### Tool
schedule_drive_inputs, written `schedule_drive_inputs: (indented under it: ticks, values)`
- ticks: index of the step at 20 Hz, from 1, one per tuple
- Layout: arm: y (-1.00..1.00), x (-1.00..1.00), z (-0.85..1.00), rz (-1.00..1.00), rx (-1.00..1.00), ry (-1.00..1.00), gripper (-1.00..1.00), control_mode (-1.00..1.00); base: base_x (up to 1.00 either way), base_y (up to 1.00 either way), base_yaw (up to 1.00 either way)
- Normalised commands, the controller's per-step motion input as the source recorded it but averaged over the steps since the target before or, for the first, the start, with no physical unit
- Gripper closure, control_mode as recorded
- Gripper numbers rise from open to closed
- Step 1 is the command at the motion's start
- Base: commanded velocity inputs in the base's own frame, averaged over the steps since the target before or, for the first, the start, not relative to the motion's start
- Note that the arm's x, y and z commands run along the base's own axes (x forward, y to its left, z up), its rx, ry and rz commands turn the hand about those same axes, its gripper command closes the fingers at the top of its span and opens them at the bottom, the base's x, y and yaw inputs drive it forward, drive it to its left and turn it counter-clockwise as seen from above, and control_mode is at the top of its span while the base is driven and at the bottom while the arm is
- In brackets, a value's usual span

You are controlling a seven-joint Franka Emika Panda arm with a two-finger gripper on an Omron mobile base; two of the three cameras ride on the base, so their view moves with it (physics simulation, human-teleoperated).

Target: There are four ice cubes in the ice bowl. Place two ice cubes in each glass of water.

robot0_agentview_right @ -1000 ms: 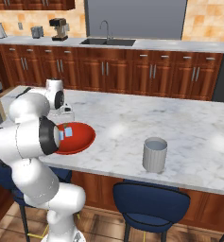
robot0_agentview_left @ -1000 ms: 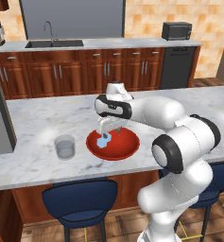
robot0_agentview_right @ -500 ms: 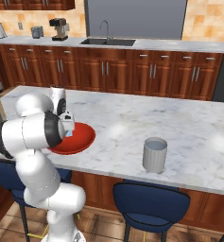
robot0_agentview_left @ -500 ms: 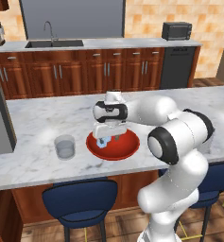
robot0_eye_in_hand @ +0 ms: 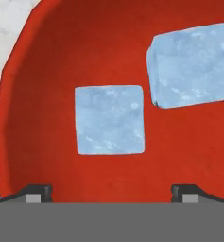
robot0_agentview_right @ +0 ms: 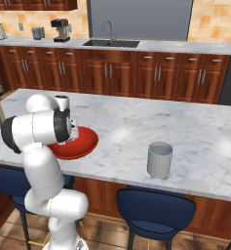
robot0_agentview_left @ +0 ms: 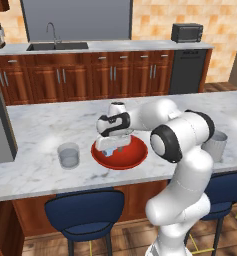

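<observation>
Hand fingers spread apart over glossy round red ice bowl; hand view shows two frosted, square-faced ice cubes inside.

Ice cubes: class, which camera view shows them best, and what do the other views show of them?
The hand view. Two ice cubes fill the picture, pale blue on the floor of the red bowl, ahead of the tips of the open gripper, one of them off to the right. In the left base view they are a small pale patch under the gripper. In the right base view the arm hides them.
</observation>
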Motion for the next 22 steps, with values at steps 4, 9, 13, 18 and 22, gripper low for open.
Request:
schedule_drive_inputs:
  ticks: [4, 9, 13, 18, 22]
  values:
    - [0.16, 0.29, -0.17, 0.00, 0.00, 0.00, -1.00, -1.00, 0.00, 0.00, 0.00]
    - [0.08, 0.25, -0.25, 0.00, 0.00, 0.00, -1.00, -1.00, 0.00, 0.00, 0.00]
    - [0.00, 0.19, -0.22, 0.00, 0.00, -0.02, -1.00, -1.00, 0.00, 0.00, 0.00]
    - [0.05, 0.07, -0.10, 0.00, 0.00, -0.02, -1.00, -1.00, 0.00, 0.00, 0.00]
    - [0.04, 0.00, -0.21, -0.02, 0.00, 0.00, 1.00, -1.00, 0.00, 0.00, 0.00]
